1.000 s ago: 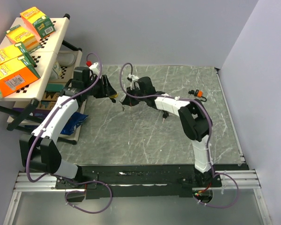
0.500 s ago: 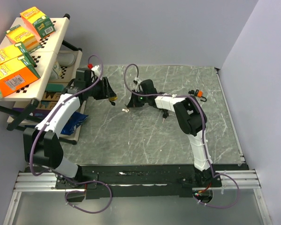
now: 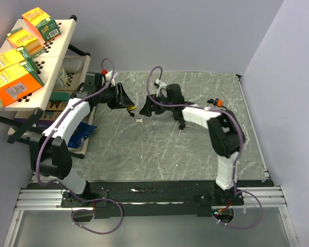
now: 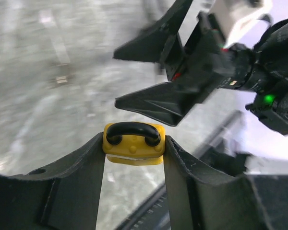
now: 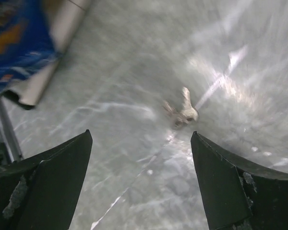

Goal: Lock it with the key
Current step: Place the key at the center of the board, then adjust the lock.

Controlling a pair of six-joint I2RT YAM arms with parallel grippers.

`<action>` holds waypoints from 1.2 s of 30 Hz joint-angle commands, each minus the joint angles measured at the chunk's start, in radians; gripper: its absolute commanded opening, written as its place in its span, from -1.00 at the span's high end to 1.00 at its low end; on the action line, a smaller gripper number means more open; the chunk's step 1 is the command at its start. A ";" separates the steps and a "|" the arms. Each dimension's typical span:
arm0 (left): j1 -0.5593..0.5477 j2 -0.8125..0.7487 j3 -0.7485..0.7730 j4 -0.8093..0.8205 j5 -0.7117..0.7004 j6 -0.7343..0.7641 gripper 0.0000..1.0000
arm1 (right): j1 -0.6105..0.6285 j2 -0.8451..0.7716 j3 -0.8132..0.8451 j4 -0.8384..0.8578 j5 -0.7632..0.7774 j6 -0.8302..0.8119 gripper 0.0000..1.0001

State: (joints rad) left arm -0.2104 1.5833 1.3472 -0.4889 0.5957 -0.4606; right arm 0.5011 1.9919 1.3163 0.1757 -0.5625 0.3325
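A yellow padlock with a black shackle sits between the fingers of my left gripper, which is shut on its body. From above, the padlock hangs over the table's left-back part. The key, a small pale bunch, lies loose on the marble table just below and between the two grippers. In the right wrist view the key rests on the surface ahead of my right gripper, whose jaws stand wide apart and empty. The right gripper faces the padlock from the right, close to it.
A second, orange-and-black padlock lies at the back right. A small dark item sits under the right forearm. A shelf with yellow boxes and a blue bag stand off the table's left edge. Walls close in behind and to the right.
The right gripper has opened and let the key go; the key now lies on the table. The right arm drew back to the right, and the left gripper shifted right with the padlock.
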 commanded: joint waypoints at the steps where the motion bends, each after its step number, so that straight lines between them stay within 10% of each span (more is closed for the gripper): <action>1: 0.002 -0.006 0.105 0.041 0.286 -0.061 0.98 | -0.042 -0.260 -0.089 0.122 -0.083 -0.142 -0.86; 18: -0.009 -0.095 -0.007 0.283 0.710 -0.322 0.98 | -0.041 -0.864 -0.376 -0.136 -0.352 -0.792 -0.99; 36: -0.149 -0.088 0.006 0.320 0.796 -0.326 0.98 | 0.154 -0.912 -0.468 0.143 -0.163 -0.866 -0.99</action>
State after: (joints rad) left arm -0.3477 1.5135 1.3136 -0.2085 1.3258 -0.7830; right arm 0.6304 1.1187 0.8654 0.2234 -0.7490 -0.4866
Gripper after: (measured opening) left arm 0.512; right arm 0.994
